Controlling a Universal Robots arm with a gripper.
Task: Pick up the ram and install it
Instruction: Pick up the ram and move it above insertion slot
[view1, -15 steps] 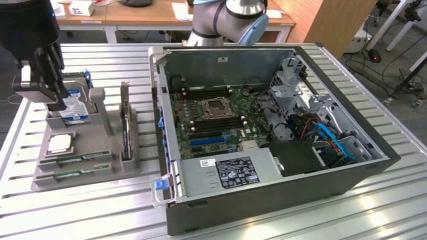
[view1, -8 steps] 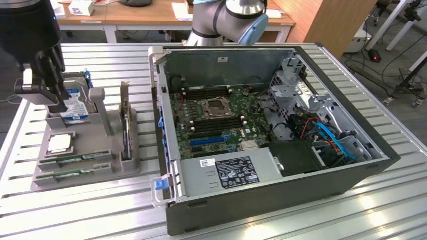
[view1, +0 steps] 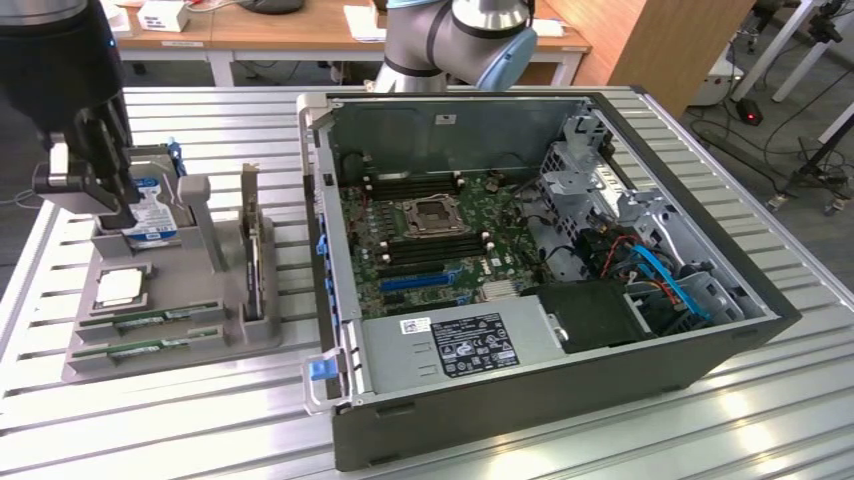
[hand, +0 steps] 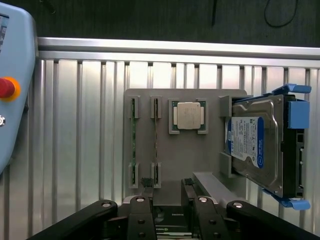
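Nearest me is the ribbed aluminium table (view1: 561, 445), bright slats running across the front. The open computer case (view1: 534, 390) sits on it dead centre, with the motherboard (view1: 427, 235) exposed inside.

At nine o'clock from the case, just beside it, I've got the grey holder (view1: 214, 345). The ram (view1: 150, 320) stands on its long edge in its slot there. The second stick (view1: 134, 348) is parallel to it, on the side closer to the table's front. At twelve o'clock from the sticks comes the processor (view1: 118, 288), then the hard drive (view1: 150, 218) standing upright. A thin card (view1: 250, 250) stands on edge between the holder's slots and the case wall.

My gripper (hand: 167, 182) hangs over the holder, fingers (hand: 146, 182) partly open, holding nothing and clear of both sticks. A teach pendant (hand: 15, 75) sits off the table's edge.

Farthest back are wooden desks (view1: 294, 30), and at two o'clock a grey floor with stand legs.
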